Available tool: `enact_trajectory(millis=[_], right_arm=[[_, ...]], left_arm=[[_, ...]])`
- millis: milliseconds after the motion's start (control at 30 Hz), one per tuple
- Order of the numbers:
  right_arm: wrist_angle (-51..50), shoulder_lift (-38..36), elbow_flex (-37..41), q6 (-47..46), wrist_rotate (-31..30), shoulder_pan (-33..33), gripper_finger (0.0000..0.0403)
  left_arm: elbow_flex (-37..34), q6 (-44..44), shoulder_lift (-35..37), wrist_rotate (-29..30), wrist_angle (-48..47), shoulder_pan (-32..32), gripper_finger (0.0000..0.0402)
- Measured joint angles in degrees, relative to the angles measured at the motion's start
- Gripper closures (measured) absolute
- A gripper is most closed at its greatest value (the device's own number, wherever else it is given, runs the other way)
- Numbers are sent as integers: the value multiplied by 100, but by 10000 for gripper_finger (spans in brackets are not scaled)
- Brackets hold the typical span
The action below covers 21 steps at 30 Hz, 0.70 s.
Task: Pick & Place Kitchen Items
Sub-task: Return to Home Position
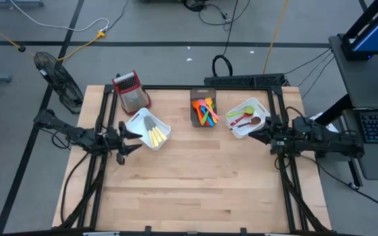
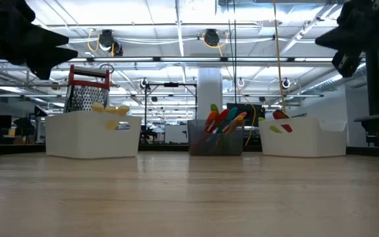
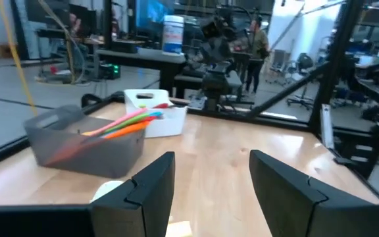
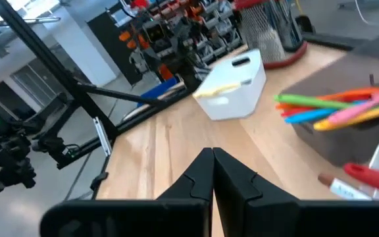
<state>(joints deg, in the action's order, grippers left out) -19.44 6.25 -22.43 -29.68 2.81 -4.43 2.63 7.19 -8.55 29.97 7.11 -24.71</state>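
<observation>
**A:** Worktop looked sorted. Why were left claw and right claw out at its edges?

**B:** Job seemed over, I'd guess: utensils sat in bins. Left was half open, empty; right was pinched shut, empty too.

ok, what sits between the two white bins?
The dark grey bin, holding coloured plastic utensils, stands between the left white bin and the right white bin, apart from both. Clearest in the high view.
</observation>
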Motion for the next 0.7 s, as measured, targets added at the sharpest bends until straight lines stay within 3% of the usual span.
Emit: enact_trajectory(millis=[267,700], right_arm=[[118,-163,417,180,-136,0,403],[1376,-407,1549,45,-138,0,403]], left_arm=[[0,-352,2,762,7,4,201],[0,-391,1,752,-130,0,201]])
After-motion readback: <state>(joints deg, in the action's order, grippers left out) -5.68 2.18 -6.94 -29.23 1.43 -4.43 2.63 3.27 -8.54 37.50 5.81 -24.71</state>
